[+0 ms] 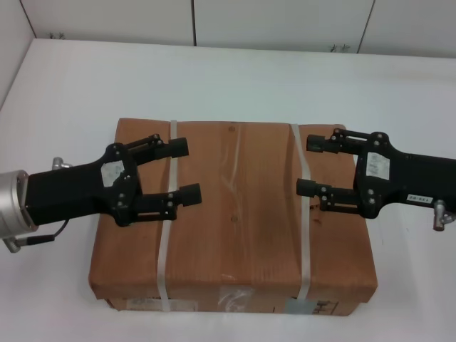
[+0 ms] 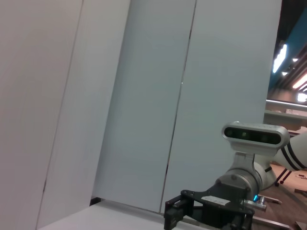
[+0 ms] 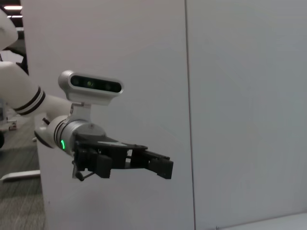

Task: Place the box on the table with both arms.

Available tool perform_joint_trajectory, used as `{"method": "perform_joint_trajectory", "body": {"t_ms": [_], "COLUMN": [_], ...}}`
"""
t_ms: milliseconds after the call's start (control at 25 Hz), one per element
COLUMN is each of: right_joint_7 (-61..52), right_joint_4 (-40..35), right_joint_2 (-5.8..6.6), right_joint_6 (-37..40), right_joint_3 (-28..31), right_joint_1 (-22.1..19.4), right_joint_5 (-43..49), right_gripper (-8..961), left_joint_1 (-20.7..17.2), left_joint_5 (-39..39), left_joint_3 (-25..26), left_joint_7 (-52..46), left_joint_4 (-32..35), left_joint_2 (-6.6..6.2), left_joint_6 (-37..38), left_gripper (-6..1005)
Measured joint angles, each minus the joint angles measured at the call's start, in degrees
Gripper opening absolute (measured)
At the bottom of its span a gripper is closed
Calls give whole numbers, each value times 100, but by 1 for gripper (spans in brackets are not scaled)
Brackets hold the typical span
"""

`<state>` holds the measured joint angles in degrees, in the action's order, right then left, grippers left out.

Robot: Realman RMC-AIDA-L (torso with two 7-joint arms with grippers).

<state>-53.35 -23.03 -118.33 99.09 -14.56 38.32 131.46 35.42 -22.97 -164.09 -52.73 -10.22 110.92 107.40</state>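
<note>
A: Where was the box [image 1: 231, 214] at that moment?

B: It lay flat on the white table [image 1: 64, 92], near the front edge, its two whitish straps [image 1: 166, 214] running front to back and clear tape down the middle.

A: And the arms?

B: The left end effector [image 1: 184, 169] hung over the box's left part, its fingers spread wide and reaching across the left strap, gripping nothing. The right end effector [image 1: 309, 165] mirrored it over the right part, a little less wide open but just as empty, fingertips close to the right strap. They faced each other, well apart.

A: So which step was in hand?

B: By my judgement, the release. The box seemed set down and let go. Whether the fingers touched the paper, I could not tell.

A: What would the next move call for?

B: Probably lifting both arms straight up and away, without hooking a strap.

A: Anything in the way?

B: Only pale wall panels [image 1: 285, 21] behind the table; the wrist views showed those panels and the opposite arm.
</note>
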Motion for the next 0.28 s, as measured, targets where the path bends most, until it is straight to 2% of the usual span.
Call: {"method": "perform_joint_trajectory", "body": {"t_ms": [280], "right_joint_7": [272], "right_joint_4": [96], "right_joint_2": [-38], "right_joint_6": [-162], "right_joint_3": [3], "right_joint_1": [-55], "right_joint_5": [-43], "right_gripper": [740], "left_joint_1": [-24], "left_joint_5": [-17], "left_joint_3": [0], "left_joint_7": [189], "left_joint_4": [-2], "left_joint_2": [88], "left_joint_6": [-44], "left_gripper": [879]}}
